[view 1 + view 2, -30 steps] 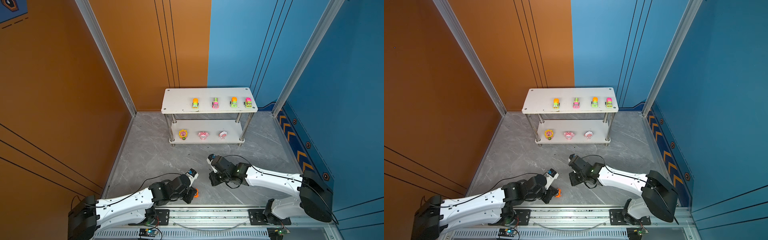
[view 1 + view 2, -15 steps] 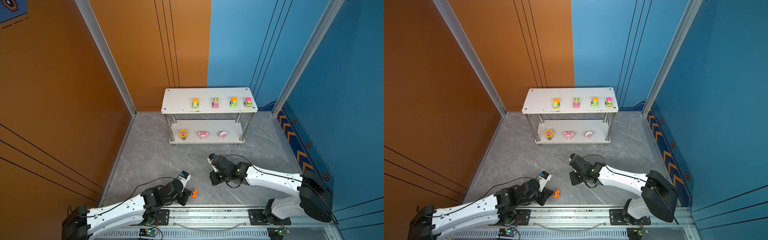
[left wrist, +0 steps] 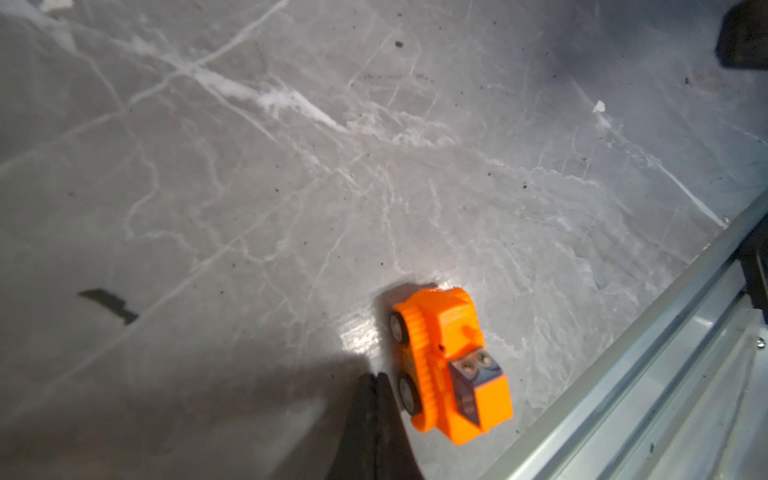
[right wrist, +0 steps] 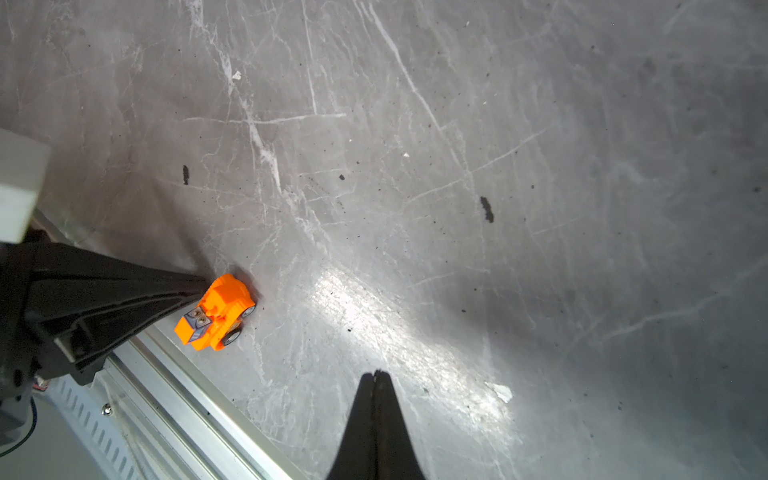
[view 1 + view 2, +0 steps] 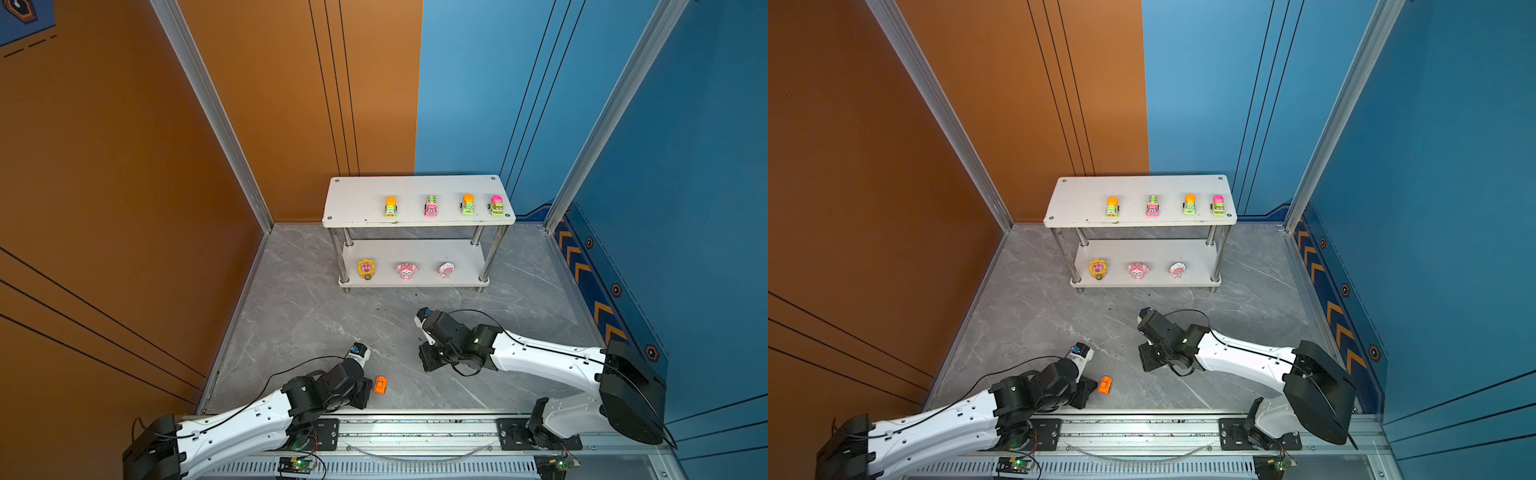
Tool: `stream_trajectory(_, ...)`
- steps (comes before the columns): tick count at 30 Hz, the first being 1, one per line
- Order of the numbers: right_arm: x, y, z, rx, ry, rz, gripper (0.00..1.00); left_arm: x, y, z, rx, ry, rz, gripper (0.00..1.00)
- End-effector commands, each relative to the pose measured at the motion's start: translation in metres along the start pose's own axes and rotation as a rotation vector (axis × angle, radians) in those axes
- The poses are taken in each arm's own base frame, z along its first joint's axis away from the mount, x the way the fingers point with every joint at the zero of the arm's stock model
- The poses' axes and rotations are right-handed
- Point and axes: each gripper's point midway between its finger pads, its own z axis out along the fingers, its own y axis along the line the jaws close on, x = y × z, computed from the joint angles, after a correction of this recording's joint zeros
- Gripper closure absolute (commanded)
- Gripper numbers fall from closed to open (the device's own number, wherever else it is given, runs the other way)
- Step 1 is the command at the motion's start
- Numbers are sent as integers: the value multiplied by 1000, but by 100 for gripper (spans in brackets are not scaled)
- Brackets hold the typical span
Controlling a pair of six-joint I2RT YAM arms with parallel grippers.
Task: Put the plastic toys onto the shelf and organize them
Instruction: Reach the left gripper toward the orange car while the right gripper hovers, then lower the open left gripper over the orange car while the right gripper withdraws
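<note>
Left fingers cut off; figurines too small.

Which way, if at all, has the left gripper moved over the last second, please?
Yes: the left gripper has slid leftward along the front rail, uncovering the orange truck.

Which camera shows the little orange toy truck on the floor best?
Left wrist view: the small orange plastic toy truck is close, wheels clear. Right wrist shows it smaller; both top views, a speck.
</note>
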Motion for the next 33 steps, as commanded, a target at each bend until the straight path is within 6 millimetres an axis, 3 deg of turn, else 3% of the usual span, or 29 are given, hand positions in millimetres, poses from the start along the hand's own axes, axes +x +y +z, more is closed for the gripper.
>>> stream_trajectory(1, 8, 19, 3, -25, 46, -77, 100, -6, 15, -5, -85, -6, -13, 100)
stream_trajectory(6, 32, 50, 24, -60, 138, -215, 100, -32, 15, -17, -110, -64, -4, 100)
stream_trajectory(13, 55, 77, 50, -115, 229, -281, 100, -52, 24, -33, -141, -106, -26, 100)
stream_trajectory(22, 57, 121, 66, -267, 292, -325, 100, -65, 43, -53, -186, -210, -88, 100)
stream_trajectory(27, 42, 143, 83, -320, 286, -344, 100, -73, 50, -61, -195, -263, -125, 98)
stream_trajectory(33, -20, 142, 110, -292, 169, -300, 100, -72, 48, -60, -179, -253, -135, 96)
